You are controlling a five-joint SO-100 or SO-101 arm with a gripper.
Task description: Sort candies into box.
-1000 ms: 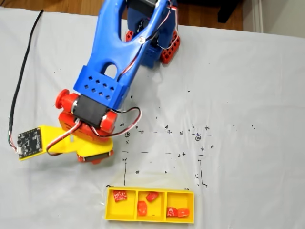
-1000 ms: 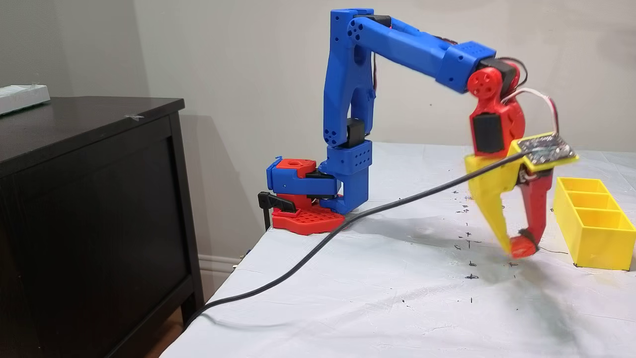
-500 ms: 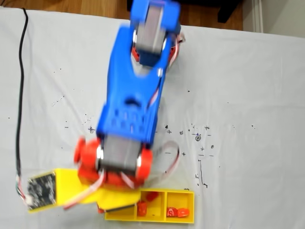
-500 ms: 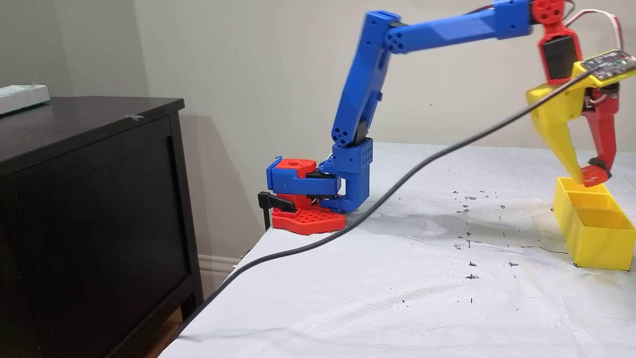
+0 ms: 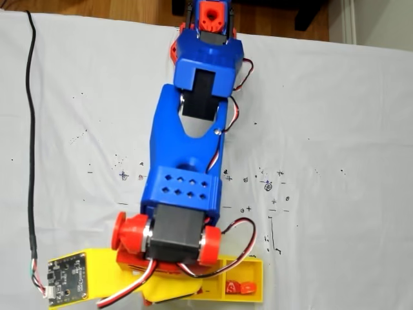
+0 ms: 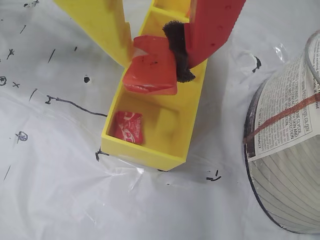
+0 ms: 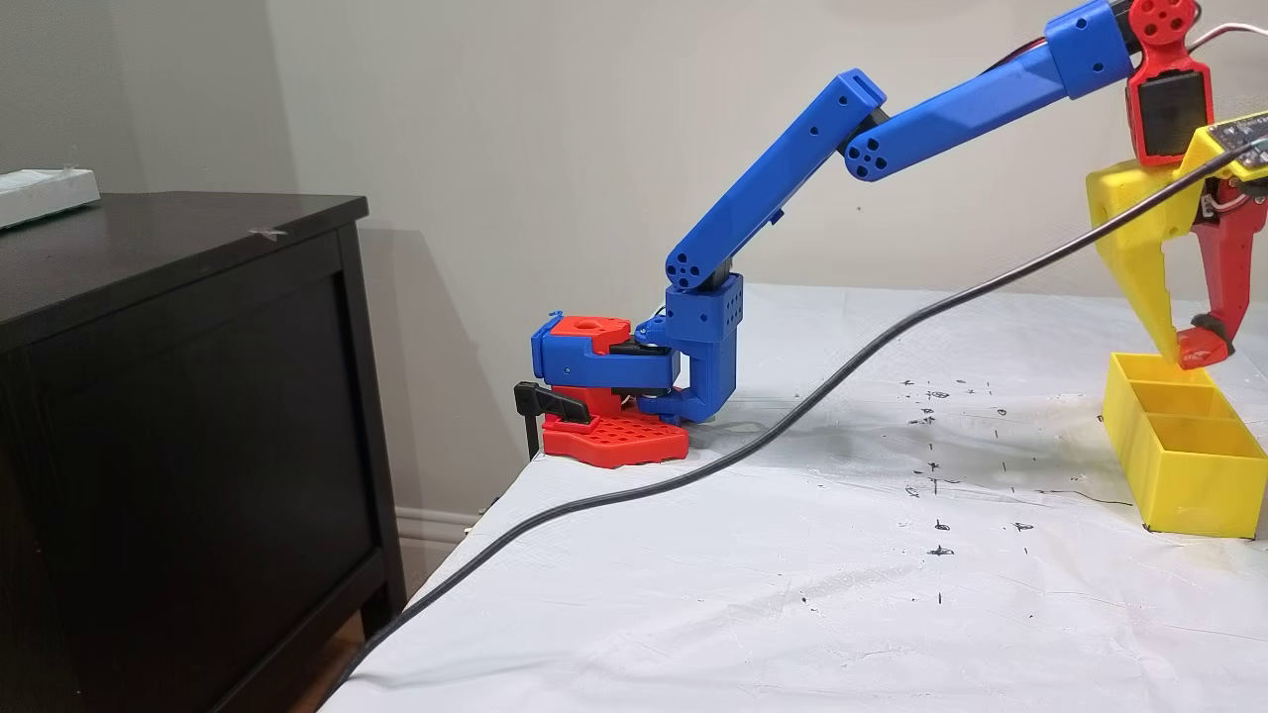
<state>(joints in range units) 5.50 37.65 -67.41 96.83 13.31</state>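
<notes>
Here the gripper (image 6: 152, 57) is clamped on a candy (image 6: 150, 72), above the box (image 6: 150, 150); another candy (image 6: 126, 127) lies in its near compartment.

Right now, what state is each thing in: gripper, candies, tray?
Gripper: shut on held candy, above the tray.
Held candy: pinched, not yet released.
Candy in end compartment: lying flat.
Two candies: lying in the right compartment.
Tray: upright on the table.
</notes>
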